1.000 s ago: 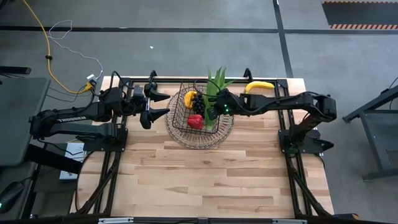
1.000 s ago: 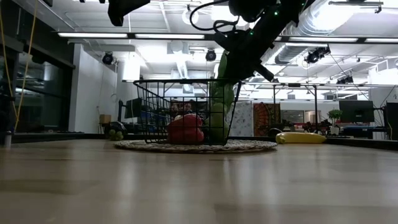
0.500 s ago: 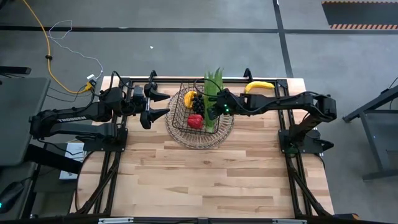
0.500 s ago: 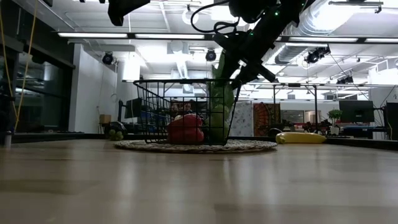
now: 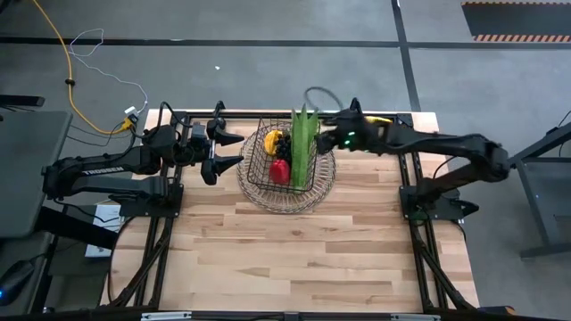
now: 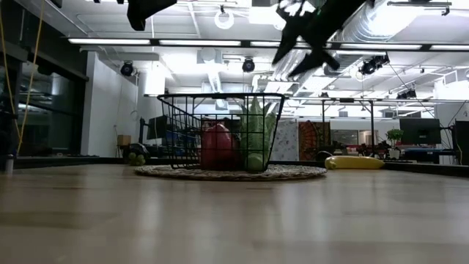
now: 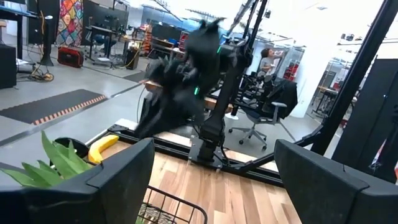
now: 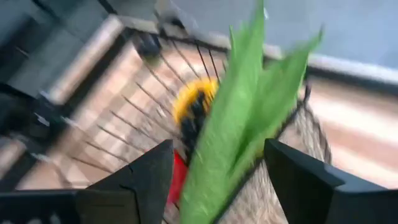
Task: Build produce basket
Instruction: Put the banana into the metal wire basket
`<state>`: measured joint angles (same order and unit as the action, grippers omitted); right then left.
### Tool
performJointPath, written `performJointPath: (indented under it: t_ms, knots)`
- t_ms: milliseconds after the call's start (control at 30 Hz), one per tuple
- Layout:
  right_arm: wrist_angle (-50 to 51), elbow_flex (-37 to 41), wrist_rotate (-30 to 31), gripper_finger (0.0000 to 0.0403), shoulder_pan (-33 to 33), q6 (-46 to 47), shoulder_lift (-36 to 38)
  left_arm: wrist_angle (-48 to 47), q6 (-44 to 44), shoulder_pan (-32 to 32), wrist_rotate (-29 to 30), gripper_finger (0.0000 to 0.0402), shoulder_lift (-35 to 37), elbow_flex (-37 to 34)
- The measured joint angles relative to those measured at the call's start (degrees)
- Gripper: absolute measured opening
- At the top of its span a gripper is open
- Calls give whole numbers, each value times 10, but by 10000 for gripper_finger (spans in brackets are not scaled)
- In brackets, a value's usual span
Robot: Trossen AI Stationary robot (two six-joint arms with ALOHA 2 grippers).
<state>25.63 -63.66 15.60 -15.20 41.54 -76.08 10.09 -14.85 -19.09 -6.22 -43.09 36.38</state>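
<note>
- We are watching the right gripper (image 5: 332,140) pulling away from the basket (image 5: 257,174); half a second ago it was holding the corn ear (image 5: 302,147) over the mesh, and now it is hanging just beside the far right rim with nothing in it.
- Its fingers (image 8: 134,180) are spread apart in the right wrist view, released, with the green leaves (image 8: 242,118) showing between them and farther off.
- The corn ear is now standing on its own inside the basket, leaning against the right side, with its leaves reaching about up to the top wire in the low view (image 6: 255,136).
- Beside it in the basket we are seeing the red pepper (image 5: 281,169), the yellow-orange fruit (image 5: 273,139) and the dark grape bunch (image 5: 284,144).
- So we are judging the corn placement as done: it is resting in the basket with the gripper clear.
- The banana (image 6: 354,162) is lying out on the table to the right of the woven rim, apart from it; in the high view the right arm is covering most of it.
- A green round fruit (image 6: 135,158) seems to be sitting on the far left side, outside the basket too.
- The left gripper (image 5: 223,148) is waiting just left of the basket, its fingers open.
- With those two pieces outside, we are calling the basket mostly filled, not finished.
</note>
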Motion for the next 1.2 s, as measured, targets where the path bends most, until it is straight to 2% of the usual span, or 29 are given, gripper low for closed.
performJointPath:
  t_ms: [167, 367, 567, 733, 900, 967, 1067, 1200]
  knots:
    - [4, 0, 1, 240, 22, -72, 102, 0, -29, 0, 1, 318, 0, 0]
    - [14, 25, -13, 240, 103, -155, 199, 0, -38, 0, 12, 318, 0, 0]
    - [-88, 142, 21, 240, 176, -122, 262, 0, -31, 0, 30, 318, 0, 0]
    - [-179, 205, 48, 240, 184, -94, 284, 0, -30, 0, 45, 318, 0, 0]
    - [-176, 207, 72, 240, 160, -76, 285, 0, -31, 0, 43, 318, 0, 0]
    - [-167, 207, 109, 240, 135, -40, 283, 0, -39, 0, 43, 318, 0, 0]
    - [-105, 206, 160, 240, 65, 45, 274, 0, -55, 0, 48, 318, 0, 0]
    - [18, 206, 139, 240, -70, 155, 227, 0, -60, 0, 49, 318, 0, 0]
